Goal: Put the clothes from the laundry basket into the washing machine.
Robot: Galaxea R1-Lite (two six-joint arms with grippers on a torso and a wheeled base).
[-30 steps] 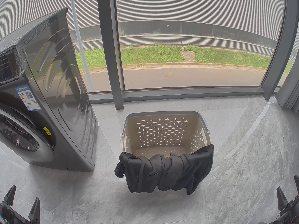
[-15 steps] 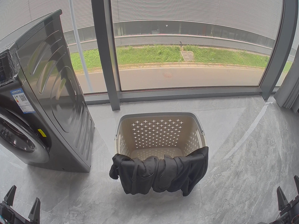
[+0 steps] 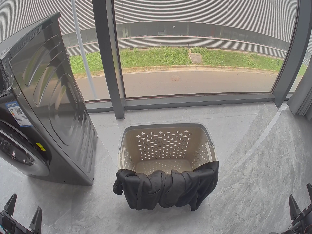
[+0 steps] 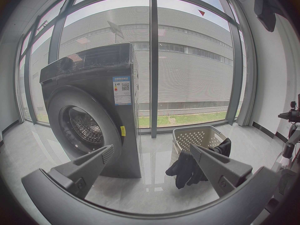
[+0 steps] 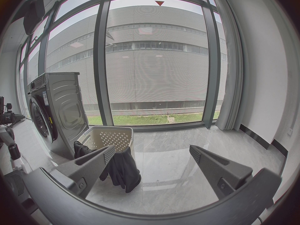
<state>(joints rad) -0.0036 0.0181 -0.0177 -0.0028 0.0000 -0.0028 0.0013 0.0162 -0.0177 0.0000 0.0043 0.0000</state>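
Note:
A beige laundry basket (image 3: 165,142) with star-shaped holes stands on the floor ahead of me. A black garment (image 3: 167,184) hangs over its near rim, and the inside looks bare. The dark grey washing machine (image 3: 48,108) stands to the left with its round drum opening (image 4: 82,128) facing me. My left gripper (image 3: 23,210) is low at the near left, open and holding nothing. My right gripper (image 3: 300,200) is low at the near right, also open with nothing in it. In the wrist views, the basket (image 4: 197,136) (image 5: 107,136) and the garment (image 4: 187,167) (image 5: 120,169) lie beyond the fingers.
Tall windows with a dark pillar (image 3: 109,56) run behind the basket. A grey curtain (image 3: 300,95) hangs at the far right. Grey marble floor (image 3: 260,153) spreads around the basket and to its right.
The head view has shifted: the basket and the washing machine now sit slightly lower and further left in the picture. Both grippers hold the same place.

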